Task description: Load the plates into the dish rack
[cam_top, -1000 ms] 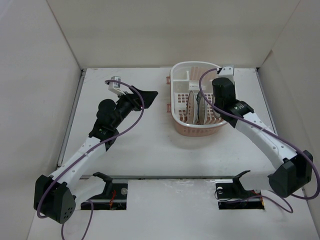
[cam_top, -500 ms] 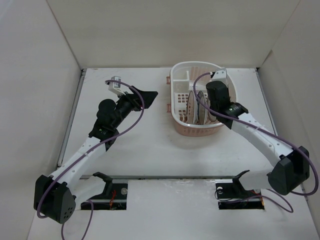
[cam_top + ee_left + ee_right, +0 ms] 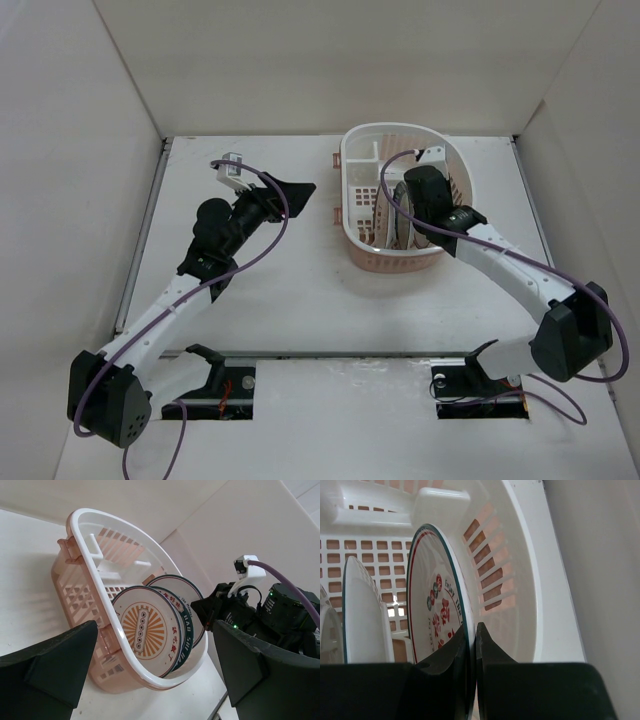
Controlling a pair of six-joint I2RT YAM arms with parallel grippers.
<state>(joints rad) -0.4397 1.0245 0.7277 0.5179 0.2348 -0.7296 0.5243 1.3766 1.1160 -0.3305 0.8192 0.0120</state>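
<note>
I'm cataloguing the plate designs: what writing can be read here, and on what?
Only two words read clearly enough to quote.
Sunburst plate: red characters on its border, too small.
Green-banded plate: pale capitals on the band, blurred.
Gripped plate, in the right gripper: red characters and small dark lettering, "Enjoy The".
Dish rack: no text.

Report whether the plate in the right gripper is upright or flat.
Upright: the plate stands on edge inside the dish rack, rim pinched by the right gripper.
</note>
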